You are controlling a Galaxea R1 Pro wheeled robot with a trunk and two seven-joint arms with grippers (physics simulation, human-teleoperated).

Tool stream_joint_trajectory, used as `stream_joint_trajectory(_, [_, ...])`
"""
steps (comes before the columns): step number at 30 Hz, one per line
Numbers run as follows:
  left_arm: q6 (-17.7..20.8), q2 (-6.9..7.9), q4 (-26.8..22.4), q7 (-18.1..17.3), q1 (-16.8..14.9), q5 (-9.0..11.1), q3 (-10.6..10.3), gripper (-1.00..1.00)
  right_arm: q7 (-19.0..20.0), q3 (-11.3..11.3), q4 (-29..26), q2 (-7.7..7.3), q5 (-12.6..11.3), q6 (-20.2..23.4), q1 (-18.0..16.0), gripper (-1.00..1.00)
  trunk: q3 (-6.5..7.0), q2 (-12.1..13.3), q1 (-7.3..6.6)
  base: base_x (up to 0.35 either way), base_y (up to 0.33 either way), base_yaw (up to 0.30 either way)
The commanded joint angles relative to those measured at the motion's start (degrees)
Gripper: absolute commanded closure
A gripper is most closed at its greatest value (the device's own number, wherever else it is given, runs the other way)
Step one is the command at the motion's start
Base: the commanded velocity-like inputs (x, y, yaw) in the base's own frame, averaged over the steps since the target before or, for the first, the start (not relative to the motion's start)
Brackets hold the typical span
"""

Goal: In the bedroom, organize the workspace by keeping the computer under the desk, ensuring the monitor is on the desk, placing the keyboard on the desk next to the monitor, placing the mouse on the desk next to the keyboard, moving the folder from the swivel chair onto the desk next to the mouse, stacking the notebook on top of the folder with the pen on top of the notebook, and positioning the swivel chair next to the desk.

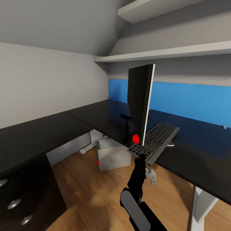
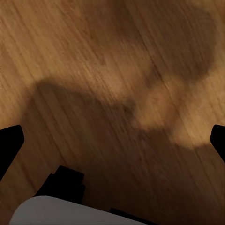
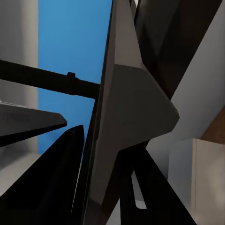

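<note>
The right hand (image 1: 140,156) reaches up from the lower centre of the head view and grips the keyboard (image 1: 140,102) at its near end, close to the red dot. In the right wrist view, the two dark fingers (image 3: 61,178) of the right hand lie on either side of the thin keyboard, closed against it. The monitor stands upright and edge-on to the head camera, black face to the left, pale silver back edge to the right. Its foot (image 1: 127,119) appears behind the panel above the worktop (image 1: 96,115); whether it touches the surface cannot be told.

The keyboard (image 1: 155,141) lies just right of the monitor, tilted, with its near end jutting past the worktop edge. The computer (image 1: 112,155) stands on the wood floor (image 1: 86,189) under the worktop corner, with a red dot at its lower left corner. A drawer unit (image 1: 22,199) sits under the left wing of the worktop. A blue wall panel (image 1: 192,102) runs behind the worktop, with white shelves (image 1: 166,53) above.

In the left wrist view, the two dark fingertips (image 2: 10,140) of the left hand (image 2: 115,140) sit at opposite edges, spread wide apart with nothing between them, above bare wood floor (image 2: 112,70).
</note>
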Motion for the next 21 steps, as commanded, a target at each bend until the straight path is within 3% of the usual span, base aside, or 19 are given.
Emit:
stream_joint_trajectory(1, [0.20, -0.03, -0.11, 0.38, 0.01, 0.61, 0.03, -1.00, -0.60, 0.04, 0.01, 0.00, -0.86, -0.50, -0.05, 1.00, -0.05, -0.02, 0.00, 0.000, 0.000, 0.000])
stream_joint_trajectory(6, [0.23, -0.03, -0.11, 0.38, 0.01, 0.61, 0.03, -1.00, -0.61, 0.03, 0.01, 0.00, -0.86, -0.50, -0.05, 1.00, 0.49, 1.18, -0.66, 0.000, 0.000, 0.000])
stream_joint_trajectory(21, [0.27, -0.03, -0.11, 0.38, 0.01, 0.63, 0.11, -1.00, -0.62, -0.16, 0.01, 0.00, -0.95, -0.50, -0.05, 1.00, 0.49, 1.18, -0.66, 0.000, 0.000, 0.000])
